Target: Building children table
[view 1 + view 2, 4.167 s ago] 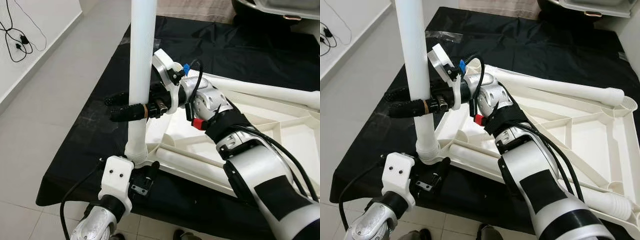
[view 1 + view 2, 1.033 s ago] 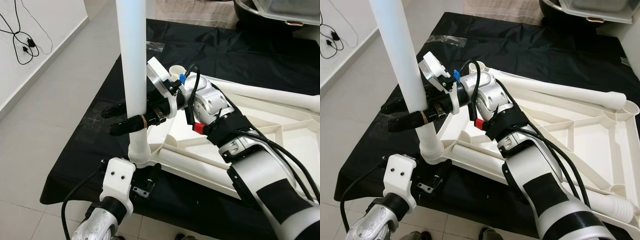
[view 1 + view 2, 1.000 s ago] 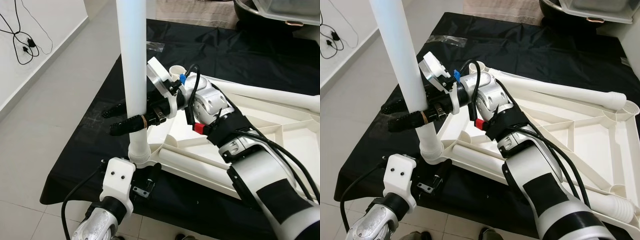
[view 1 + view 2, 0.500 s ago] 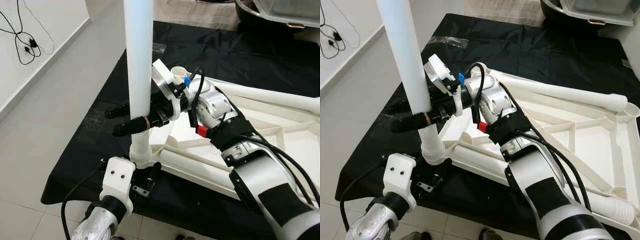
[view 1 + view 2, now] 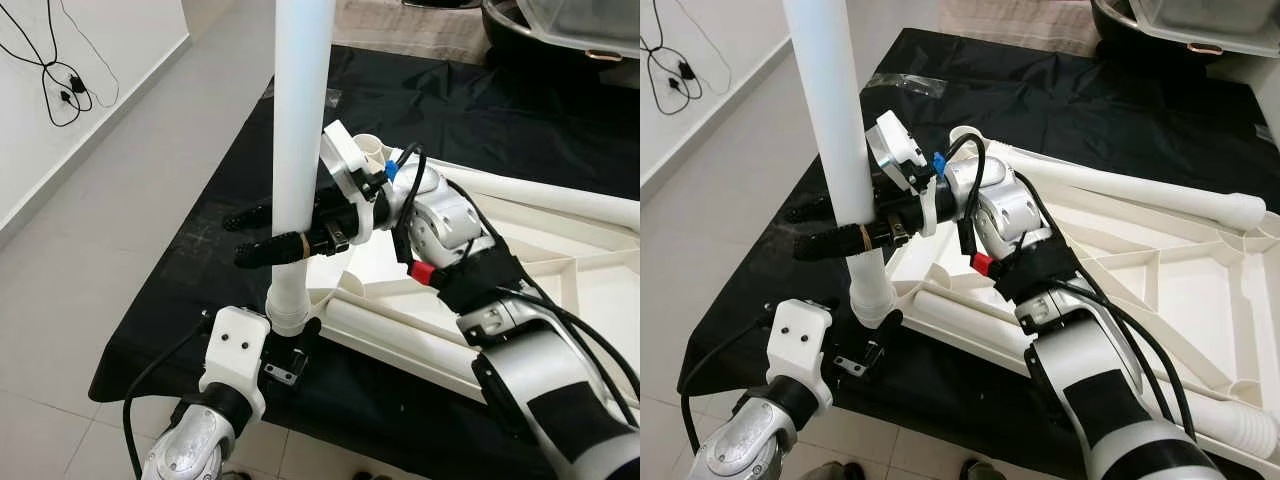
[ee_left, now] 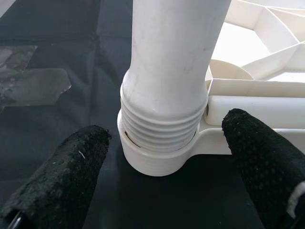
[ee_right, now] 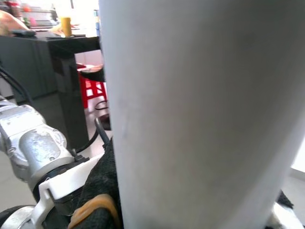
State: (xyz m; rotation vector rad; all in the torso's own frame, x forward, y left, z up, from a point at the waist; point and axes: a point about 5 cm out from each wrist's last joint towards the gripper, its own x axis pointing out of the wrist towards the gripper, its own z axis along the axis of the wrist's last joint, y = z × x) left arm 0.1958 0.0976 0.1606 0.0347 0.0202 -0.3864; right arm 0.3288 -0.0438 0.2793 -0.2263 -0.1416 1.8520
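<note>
One white table leg (image 5: 300,130) stood upright in the corner socket (image 6: 157,160) of the upturned table. The right pincer (image 5: 262,232) clamped it; the left pincer (image 6: 167,162) waited apart beside the thread. Turning it straight seemed best.

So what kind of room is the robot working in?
Probably a room in a home: pale tiled floor, a black cable against a white wall, and a black plastic sheet spread under the upturned white plastic tabletop.
</note>
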